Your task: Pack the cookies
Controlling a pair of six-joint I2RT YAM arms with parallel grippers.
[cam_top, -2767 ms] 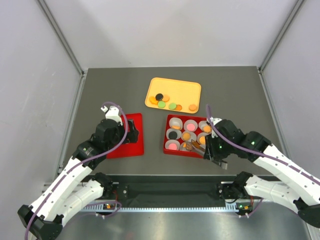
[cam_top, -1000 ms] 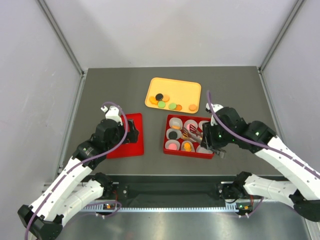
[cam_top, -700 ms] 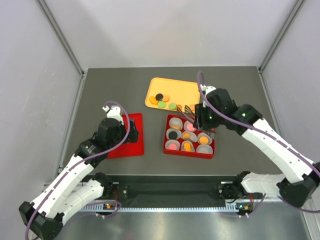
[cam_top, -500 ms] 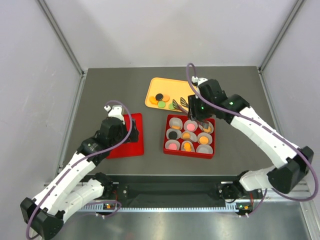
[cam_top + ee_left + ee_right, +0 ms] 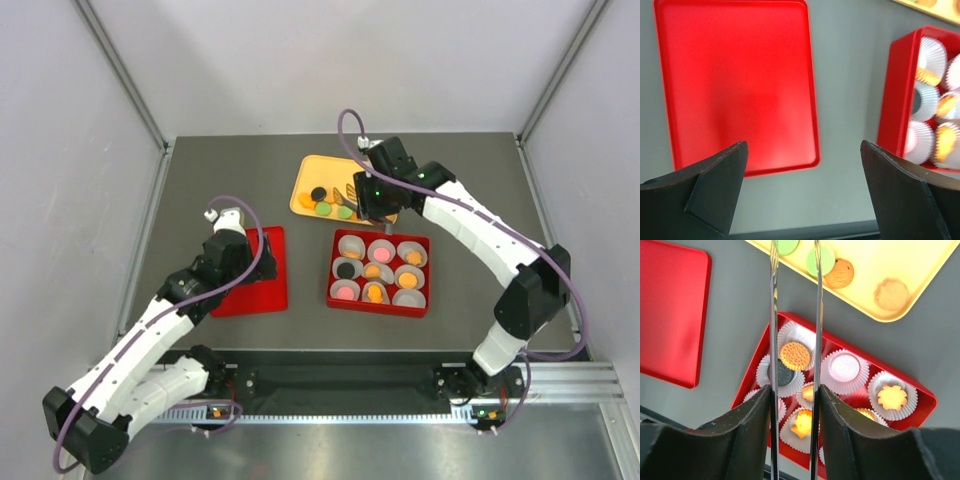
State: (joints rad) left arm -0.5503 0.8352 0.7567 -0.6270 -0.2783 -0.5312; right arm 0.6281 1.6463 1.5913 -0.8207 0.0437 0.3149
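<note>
The right arm is stretching far out from its base, past the red box (image 5: 380,302), and its wrist is tipping downward over the yellow tray (image 5: 920,270) that is lying just behind that box. The right gripper (image 5: 794,390) is pinching a pair of metal tongs (image 5: 773,315) between its fingers, with the two blades running parallel and slightly apart, away from the red box.

The cookies (image 5: 820,260) are lying flat, faces up; being round, they are showing no long axis. The loose ones are sitting on the yellow tray, well ahead of the fingers, with the green ones beside the tong blades; whether they are touching cannot be told. Other cookies are resting in white paper cups (image 5: 845,382) inside the red box, under the gripper.

The left arm is bending over a flat red tray (image 5: 735,85) left of the red box, and the left gripper (image 5: 803,145) is holding its fingers spread wide around nothing.
</note>
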